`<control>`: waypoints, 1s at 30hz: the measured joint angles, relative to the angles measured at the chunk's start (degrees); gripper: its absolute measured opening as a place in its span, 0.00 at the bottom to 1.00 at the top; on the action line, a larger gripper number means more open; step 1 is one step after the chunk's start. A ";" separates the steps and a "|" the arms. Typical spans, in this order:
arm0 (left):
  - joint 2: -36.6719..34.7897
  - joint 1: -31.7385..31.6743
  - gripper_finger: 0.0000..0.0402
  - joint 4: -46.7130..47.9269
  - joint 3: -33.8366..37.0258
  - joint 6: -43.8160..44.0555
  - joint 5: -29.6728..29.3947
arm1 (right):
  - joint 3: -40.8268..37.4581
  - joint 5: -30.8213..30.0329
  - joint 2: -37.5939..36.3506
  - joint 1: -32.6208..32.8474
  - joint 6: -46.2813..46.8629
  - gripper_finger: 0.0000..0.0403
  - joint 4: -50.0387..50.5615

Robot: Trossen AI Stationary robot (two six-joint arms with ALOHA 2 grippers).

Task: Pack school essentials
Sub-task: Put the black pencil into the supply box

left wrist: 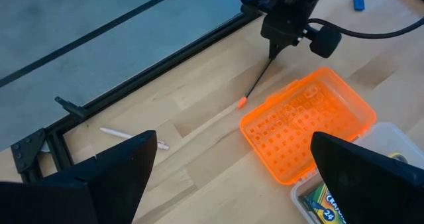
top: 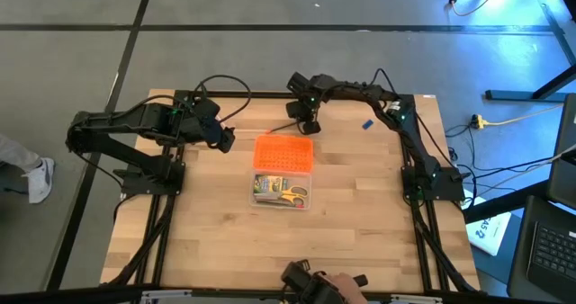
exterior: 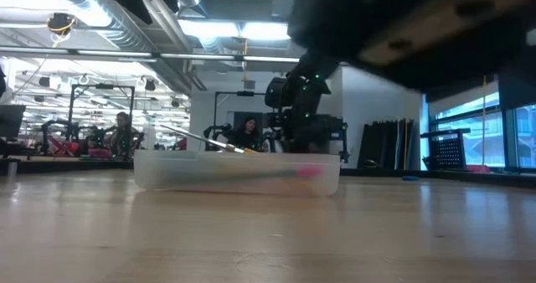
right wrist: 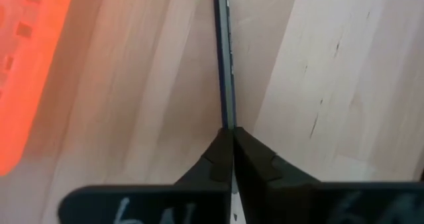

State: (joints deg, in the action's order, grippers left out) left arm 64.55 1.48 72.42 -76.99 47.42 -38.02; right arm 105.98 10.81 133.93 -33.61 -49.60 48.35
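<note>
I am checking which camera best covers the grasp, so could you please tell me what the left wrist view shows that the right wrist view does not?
Only the left wrist view shows the white pen lying near the table frame, the tiny blue piece, the crayon box in the clear box, the whole orange lid and the pencil's red tip.

Only the right wrist view shows the right tool close up, shut on the thin dark pencil.

Both show the pencil, part of the orange lid and the wooden table.
</note>
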 joint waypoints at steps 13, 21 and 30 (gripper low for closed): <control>0.00 0.00 0.98 0.00 0.00 0.00 -0.02 | 10.19 -3.03 0.39 0.63 4.20 0.01 10.23; 0.00 0.00 0.98 0.20 0.00 -0.02 -0.02 | 13.62 -2.54 0.32 0.88 4.37 0.01 14.09; 0.00 -0.01 0.98 0.49 0.00 -0.03 -0.02 | 17.17 -2.39 0.13 4.58 4.10 0.01 14.53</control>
State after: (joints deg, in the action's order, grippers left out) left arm 64.55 1.47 72.91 -76.99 47.39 -38.04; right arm 123.15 8.43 134.06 -29.03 -45.50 62.88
